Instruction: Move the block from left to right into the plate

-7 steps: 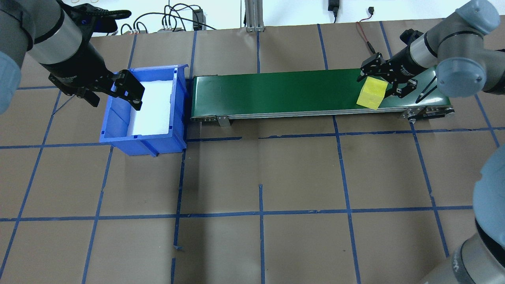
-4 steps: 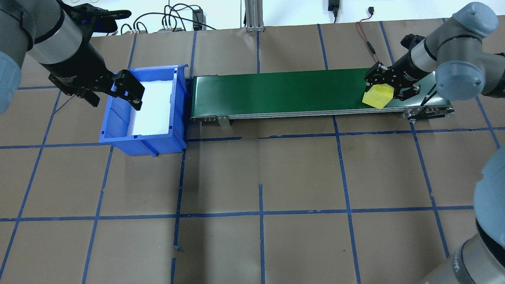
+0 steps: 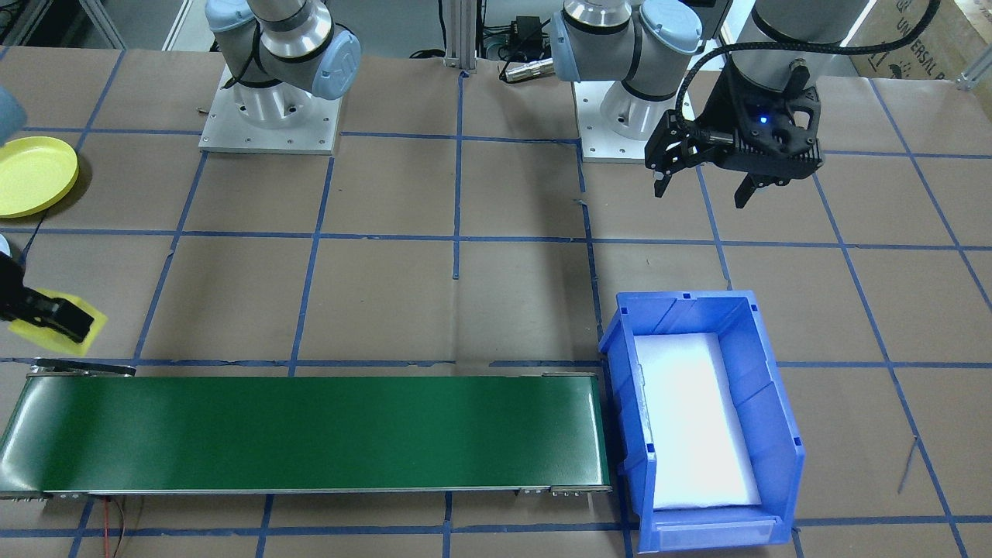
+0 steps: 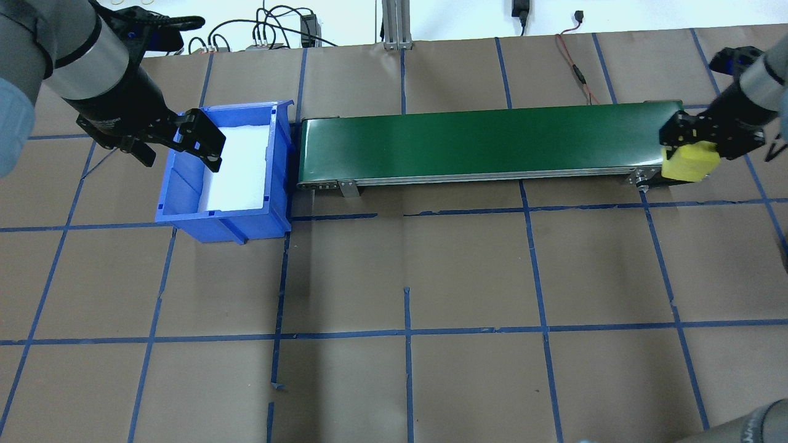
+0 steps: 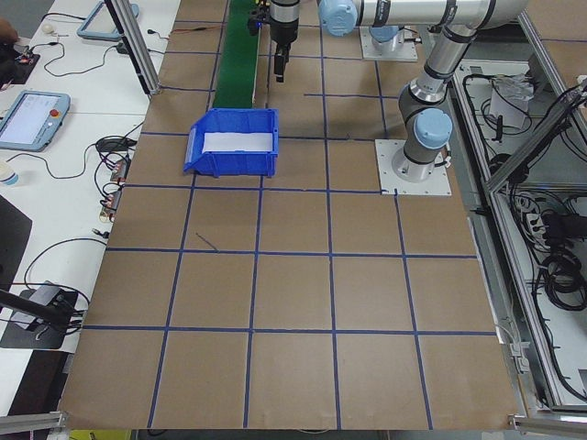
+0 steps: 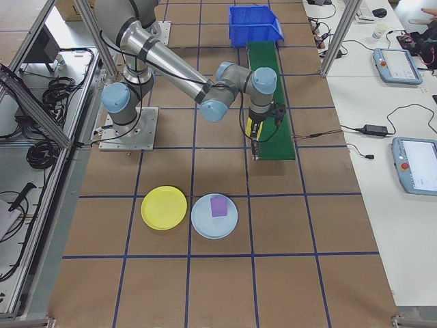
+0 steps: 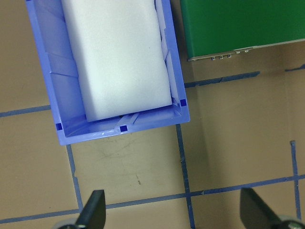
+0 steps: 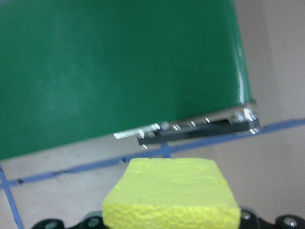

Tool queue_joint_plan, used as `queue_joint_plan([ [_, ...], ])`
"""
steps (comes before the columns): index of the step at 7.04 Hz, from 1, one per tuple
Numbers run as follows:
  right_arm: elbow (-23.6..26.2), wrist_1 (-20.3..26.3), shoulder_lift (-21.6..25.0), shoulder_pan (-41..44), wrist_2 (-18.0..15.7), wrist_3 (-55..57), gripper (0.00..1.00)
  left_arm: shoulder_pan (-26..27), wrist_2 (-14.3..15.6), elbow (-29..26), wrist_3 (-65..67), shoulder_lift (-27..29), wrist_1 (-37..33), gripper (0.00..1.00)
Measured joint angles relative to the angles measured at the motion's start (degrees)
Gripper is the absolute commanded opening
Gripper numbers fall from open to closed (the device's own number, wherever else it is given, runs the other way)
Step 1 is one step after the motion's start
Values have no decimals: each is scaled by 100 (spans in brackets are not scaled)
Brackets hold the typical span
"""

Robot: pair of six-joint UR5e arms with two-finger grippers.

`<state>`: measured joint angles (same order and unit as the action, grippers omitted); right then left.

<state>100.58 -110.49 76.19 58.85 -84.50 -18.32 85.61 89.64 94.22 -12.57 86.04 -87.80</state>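
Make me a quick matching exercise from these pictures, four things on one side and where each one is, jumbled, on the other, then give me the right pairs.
1. yellow block
2. purple piece
3. white foam pad
4. yellow plate

A. inside the blue bin
B. lying bare on the table
C. on the pale blue plate
D. held in the right gripper

Pairs: 1-D, 2-C, 3-A, 4-B

Silver-grey tubular arms with pale blue joint caps, each carrying a black end effector [image 3: 732,167], one blue-lit.
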Motion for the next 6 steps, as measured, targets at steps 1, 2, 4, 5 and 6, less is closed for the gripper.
queue_joint_plan([
  [1,235,473,333,-572,-224,-841,19,0,0,0,-9,-2,0,100],
  [2,447,677,591,-1127,-524,-1547,19,1,0,0,-35,-4,0,100],
  [4,850,654,790,-2395,-810,-2780,20,7,-1,0,-61,-4,-1,100],
  [5,1118,306,805,-3019,-870,-3357,22,8,-3,2,-67,-5,-1,100],
  [6,1375,-110,794,-3540,-899,-3853,30,8,-2,5,-71,-5,-1,100],
])
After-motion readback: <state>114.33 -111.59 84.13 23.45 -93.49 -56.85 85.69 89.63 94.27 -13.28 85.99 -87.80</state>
